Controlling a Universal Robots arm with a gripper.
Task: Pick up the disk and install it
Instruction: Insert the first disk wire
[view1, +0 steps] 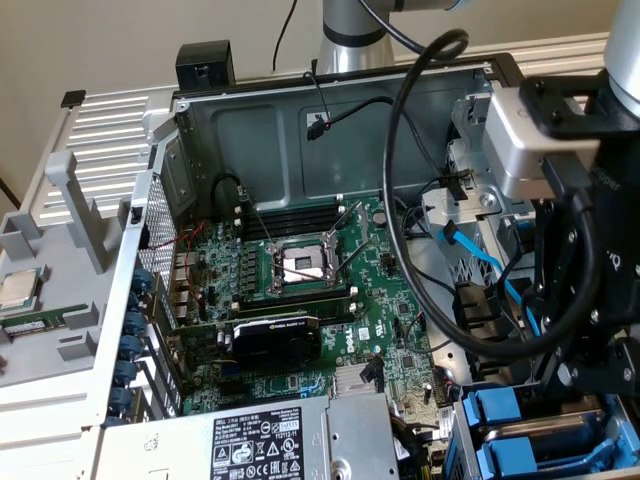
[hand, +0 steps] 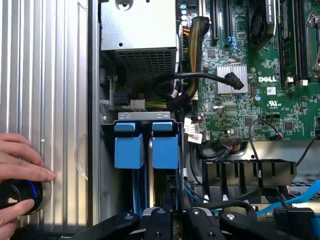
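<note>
Hovering over the drive bay (hand: 108, 125), the end effector (hand: 179, 219) hangs just above two blue frames (hand: 129, 150) standing side by side; the disk (hand: 165, 150) is judged to be the nearer one, seated in the bay. The end effector is not clamped on it. Risk: a tilted frame may jam in the bay; the blue cable (hand: 300, 196) just beside may snag.

A robotics lab or electronics workshop: an open computer case (view1: 290, 135) with bare motherboard (view1: 385, 300) lies on a ribbed metal surface (view1: 110, 125), a robot arm (view1: 350, 40) behind, grey part fixtures (view1: 65, 190) alongside.
</note>
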